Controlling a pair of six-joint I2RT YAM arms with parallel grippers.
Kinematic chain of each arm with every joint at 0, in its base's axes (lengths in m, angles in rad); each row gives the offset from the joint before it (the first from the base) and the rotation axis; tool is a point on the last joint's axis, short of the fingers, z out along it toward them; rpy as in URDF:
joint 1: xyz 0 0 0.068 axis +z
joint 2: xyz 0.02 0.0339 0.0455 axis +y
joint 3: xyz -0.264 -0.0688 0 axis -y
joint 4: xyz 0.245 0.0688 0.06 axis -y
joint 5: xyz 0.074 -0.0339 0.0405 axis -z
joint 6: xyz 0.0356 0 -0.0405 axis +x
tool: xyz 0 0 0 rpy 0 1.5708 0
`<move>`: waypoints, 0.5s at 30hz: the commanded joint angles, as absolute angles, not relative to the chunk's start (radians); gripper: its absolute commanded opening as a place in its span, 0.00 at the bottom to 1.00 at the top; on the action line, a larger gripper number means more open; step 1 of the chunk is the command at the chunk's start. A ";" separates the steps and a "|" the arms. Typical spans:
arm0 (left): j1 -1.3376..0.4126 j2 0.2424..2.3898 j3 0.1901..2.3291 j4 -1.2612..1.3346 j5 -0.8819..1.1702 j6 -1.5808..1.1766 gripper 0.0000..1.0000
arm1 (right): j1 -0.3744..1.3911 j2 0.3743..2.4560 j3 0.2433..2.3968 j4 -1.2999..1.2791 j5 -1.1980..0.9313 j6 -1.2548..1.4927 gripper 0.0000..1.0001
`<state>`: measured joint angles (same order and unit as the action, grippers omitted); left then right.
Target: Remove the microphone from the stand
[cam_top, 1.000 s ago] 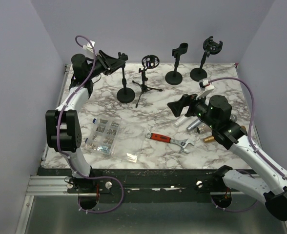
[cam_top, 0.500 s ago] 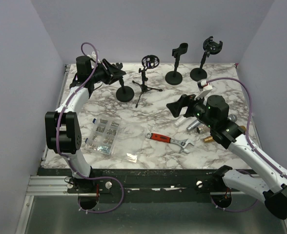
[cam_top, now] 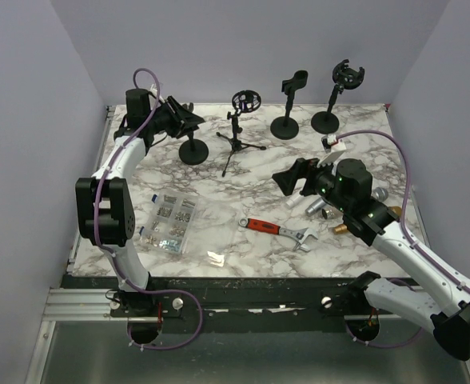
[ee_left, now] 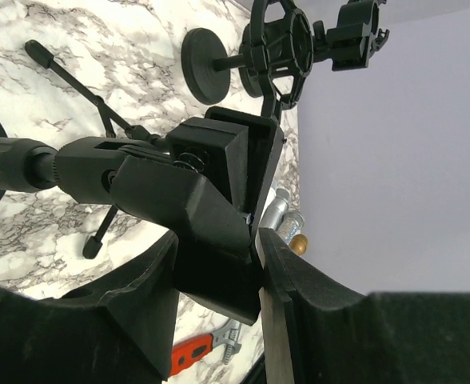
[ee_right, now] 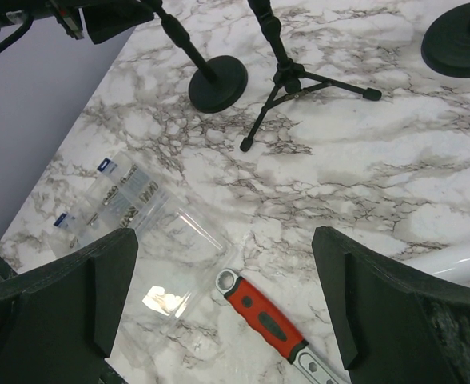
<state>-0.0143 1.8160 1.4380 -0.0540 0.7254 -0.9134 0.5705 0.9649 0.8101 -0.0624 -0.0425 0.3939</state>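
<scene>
Clamping down on the clip at the top of the round-based stand, the left claw was over by the far left corner. My guess is it held the head steady so a mic could be pulled free. Thing is, I couldn't spot a mic in that clip at all. The only microphones I could see lay bunched on the table near the right edge, right under the right arm. The right claw hung over the middle of the table with its fingers spread wide, gripping nothing, probably waiting its turn.

Compared with a second earlier, the stand's base had slid toward the left edge, dragged along by the left arm. The right arm had barely budged.
</scene>
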 commanded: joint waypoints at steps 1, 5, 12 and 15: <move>-0.009 1.912 1.460 -0.244 0.673 -0.887 0.00 | 0.572 0.943 0.793 -0.049 -0.049 0.403 1.00; -0.009 1.948 1.494 -0.274 0.680 -0.903 0.00 | 0.572 0.938 0.790 -0.050 -0.046 0.405 1.00; 0.023 1.990 1.517 -0.310 0.678 -0.917 0.00 | 0.572 0.933 0.782 -0.051 -0.043 0.409 1.00; 0.023 2.000 1.521 -0.312 0.681 -0.922 0.00 | 0.572 0.933 0.783 -0.051 -0.046 0.411 1.00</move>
<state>0.0010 1.9305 1.5410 -0.1520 0.7605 -0.9234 0.5705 0.9466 0.7967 -0.0620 -0.0425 0.4015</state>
